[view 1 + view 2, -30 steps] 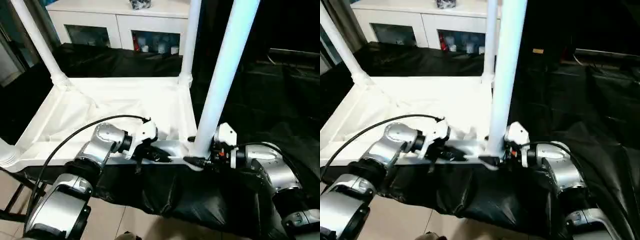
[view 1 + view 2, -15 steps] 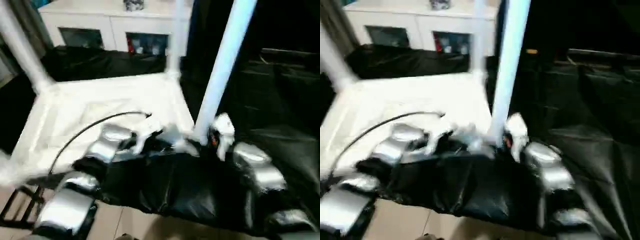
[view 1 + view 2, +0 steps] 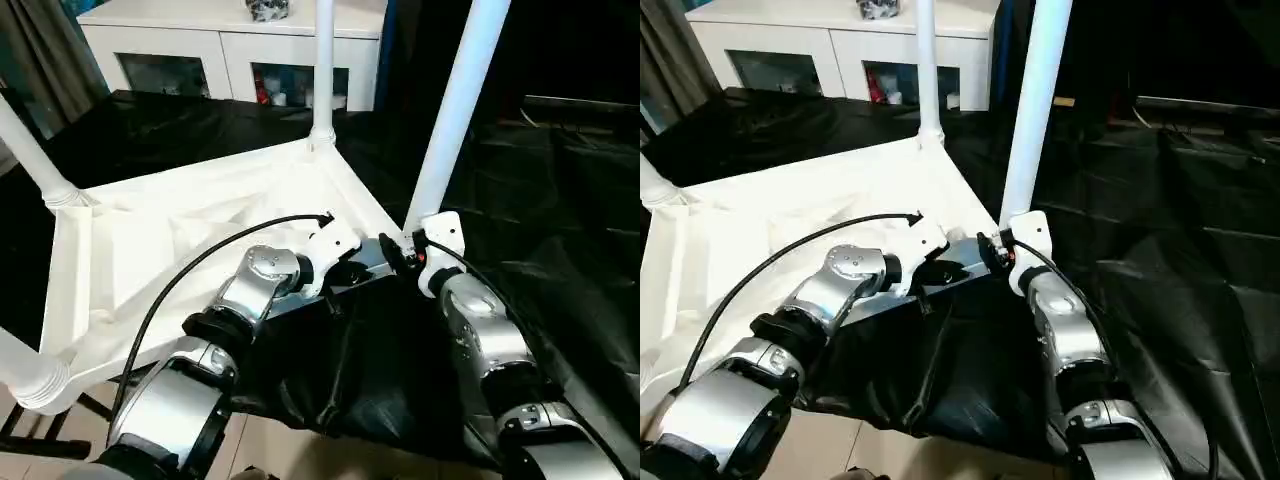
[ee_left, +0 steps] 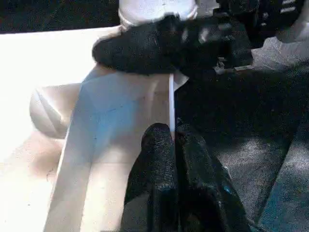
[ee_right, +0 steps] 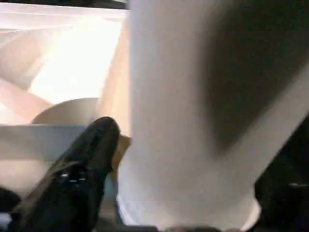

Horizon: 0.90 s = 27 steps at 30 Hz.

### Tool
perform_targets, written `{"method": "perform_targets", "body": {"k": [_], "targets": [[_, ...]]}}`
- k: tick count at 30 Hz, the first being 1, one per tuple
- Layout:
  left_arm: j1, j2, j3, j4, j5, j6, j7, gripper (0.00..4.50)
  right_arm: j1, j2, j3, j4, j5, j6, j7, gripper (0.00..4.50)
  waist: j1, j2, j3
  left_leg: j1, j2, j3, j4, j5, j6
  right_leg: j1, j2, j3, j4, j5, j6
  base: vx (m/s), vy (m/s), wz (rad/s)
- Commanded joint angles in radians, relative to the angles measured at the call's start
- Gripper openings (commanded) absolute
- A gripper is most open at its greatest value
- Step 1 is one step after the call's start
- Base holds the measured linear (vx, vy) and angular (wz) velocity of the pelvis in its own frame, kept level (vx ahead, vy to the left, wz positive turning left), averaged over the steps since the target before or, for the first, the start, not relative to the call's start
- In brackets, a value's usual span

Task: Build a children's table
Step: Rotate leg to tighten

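Left gripper point(image 4: 173, 140) pinched shut on thin near rim of tabletop point(image 3: 140, 250), likely to steady it. Right gripper point(image 3: 400, 250) set around base of near leg point(image 3: 455, 110), fingers point(image 5: 91, 145) spread wide about it; whether leg is actually clamped cannot be told. Tabletop lies upside down, skewed, on black-covered work table point(image 3: 560, 200), legs seated upright in corner sockets. Cabinet point(image 3: 230, 40) behind.

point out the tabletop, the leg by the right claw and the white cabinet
tabletop point(image 3: 150, 240), left eye view, on its upturned ribbed underside
leg by the right claw point(image 3: 455, 110), left eye view, midway up its shaft
white cabinet point(image 3: 235, 55), left eye view, on the front panel between its glass doors
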Motion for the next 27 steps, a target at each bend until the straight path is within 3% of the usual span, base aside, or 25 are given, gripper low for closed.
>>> {"method": "perform_targets", "body": {"k": [1, 3, 6, 7, 8, 11, 15, 16, 19, 23, 27], "targets": [[0.006, 0.002, -0.019, -0.004, 0.002, -0.045, -0.027, 0.0, 0.003, 0.007, 0.048, -0.029, 0.02, -0.034, 0.099, 4.16, 0.001, -0.019, -0.068, 0.005, 0.045, -0.013, -0.062, -0.178, 0.097, 0.058, -0.073, 0.043, -0.074, -0.199, -0.225, 0.0, 0.0, 0.0], [0.025, 0.031, -0.027, -0.02, -0.01, -0.085, -0.11, 0.0, 0.013, -0.027, 0.031, -0.048, 0.068, -0.028, 0.204, 4.16, 0.002, -0.021, -0.069, 0.003, 0.045, -0.012, -0.06, -0.162, 0.118, 0.06, -0.074, 0.043, -0.07, -0.172, -0.236, 0.0, 0.0, 0.0], [0.033, 0.049, -0.034, -0.026, -0.011, -0.104, -0.151, 0.0, 0.024, -0.055, 0.04, -0.067, 0.083, -0.028, 0.279, 4.16, 0.005, -0.02, -0.068, 0.003, 0.048, -0.011, -0.059, -0.155, 0.131, 0.059, -0.072, 0.041, -0.068, -0.16, -0.243, 0.0, 0.0, 0.0], [0.048, 0.084, -0.041, -0.039, -0.027, -0.123, -0.243, 0.0, 0.052, -0.115, 0.076, -0.109, 0.102, -0.029, 0.44, 4.16, 0.007, -0.019, -0.068, 0.004, 0.05, -0.011, -0.059, -0.158, 0.132, 0.059, -0.072, 0.04, -0.068, -0.162, -0.247, 0.0, 0.0, 0.0], [0.048, 0.084, -0.041, -0.039, -0.027, -0.123, -0.243, 0.0, 0.052, -0.115, 0.076, -0.109, 0.102, -0.029, 0.44, 4.16, 0.01, -0.02, -0.067, 0.003, 0.052, -0.01, -0.059, -0.166, 0.135, 0.06, -0.071, 0.039, -0.068, -0.169, -0.247, 0.0, 0.0, 0.0], [0.06, 0.123, -0.026, -0.06, -0.076, -0.14, -0.366, 0.0, 0.096, -0.203, 0.122, -0.183, 0.146, -0.01, 0.675, 4.16, 0.016, -0.022, -0.065, 0.005, 0.053, -0.009, -0.059, -0.194, 0.134, 0.059, -0.072, 0.04, -0.071, -0.203, -0.245, 0.0, 0.0, 0.0], [0.061, 0.147, -0.016, -0.068, -0.103, -0.148, -0.442, 0.0, 0.104, -0.251, 0.147, -0.211, 0.162, 0.011, 0.79, 4.16, 0.017, -0.02, -0.064, 0.007, 0.055, -0.011, -0.061, -0.208, 0.118, 0.054, -0.073, 0.039, -0.073, -0.242, -0.243, 0.0, 0.0, 0.0], [0.062, 0.151, -0.015, -0.071, -0.109, -0.147, -0.456, 0.0, 0.105, -0.26, 0.152, -0.216, 0.162, 0.015, 0.808, 4.03, 0.018, -0.026, -0.063, 0.008, 0.055, -0.01, -0.062, -0.212, 0.116, 0.054, -0.073, 0.039, -0.074, -0.251, -0.243, 0.0, 0.0, 0.0], [0.068, 0.179, -0.019, -0.084, -0.121, -0.161, -0.514, 0.0, 0.104, -0.288, 0.167, -0.225, 0.166, 0.033, 0.87, 3.81, 0.03, -0.021, -0.066, 0.008, 0.058, -0.011, -0.061, -0.192, 0.112, 0.052, -0.075, 0.042, -0.069, -0.238, -0.242, 0.0, 0.0, 0.0], [0.079, 0.204, -0.024, -0.101, -0.131, -0.168, -0.583, 0.0, 0.098, -0.306, 0.182, -0.237, 0.18, 0.066, 0.929, 3.57, 0.033, -0.02, -0.068, 0.007, 0.056, -0.01, -0.059, -0.163, 0.118, 0.052, -0.073, 0.041, -0.064, -0.189, -0.254, 0.0, 0.0, 0.0], [0.083, 0.212, -0.027, -0.102, -0.125, -0.175, -0.609, 0.0, 0.098, -0.312, 0.203, -0.246, 0.173, 0.07, 0.954, 3.09, 0.035, -0.02, -0.067, 0.008, 0.058, -0.011, -0.061, -0.176, 0.109, 0.052, -0.074, 0.041, -0.066, -0.207, -0.251, 0.0, 0.0, 0.0]]}}
